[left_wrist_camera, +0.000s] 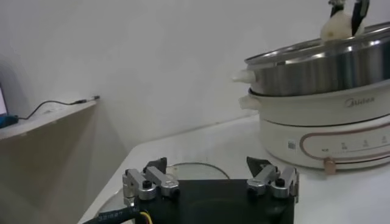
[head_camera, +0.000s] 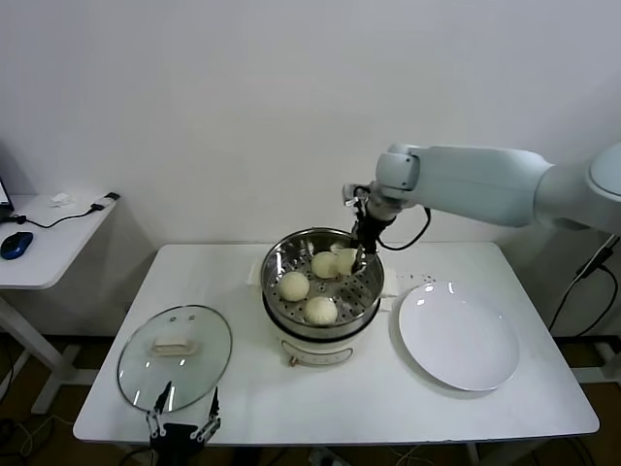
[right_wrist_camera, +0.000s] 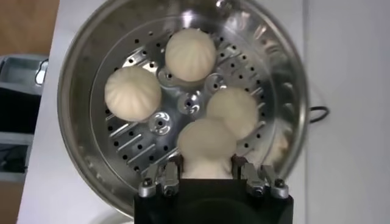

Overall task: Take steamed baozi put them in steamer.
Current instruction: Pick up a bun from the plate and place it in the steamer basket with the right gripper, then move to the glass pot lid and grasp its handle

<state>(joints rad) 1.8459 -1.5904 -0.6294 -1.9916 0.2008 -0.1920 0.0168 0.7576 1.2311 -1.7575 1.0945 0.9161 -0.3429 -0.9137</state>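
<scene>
The steamer (head_camera: 276, 256) stands mid-table on its white cooker base (head_camera: 312, 349). Three steamed baozi lie on its perforated floor: one at the left (head_camera: 294, 285), one at the front (head_camera: 320, 310), one at the back (head_camera: 325, 264). My right gripper (head_camera: 357, 254) hangs over the pot's back right, shut on another baozi (head_camera: 346, 260). In the right wrist view that bun (right_wrist_camera: 207, 146) is squeezed between the fingers (right_wrist_camera: 172, 173) above the basket (right_wrist_camera: 131, 143), close to a resting bun (right_wrist_camera: 232, 112). My left gripper (head_camera: 182, 419) waits open at the table's front edge, empty.
A glass lid (head_camera: 175, 354) with a white handle lies flat at the front left, just beyond the left gripper. A white plate (head_camera: 456, 335) sits right of the steamer. A side desk (head_camera: 44, 243) with a mouse stands at the far left.
</scene>
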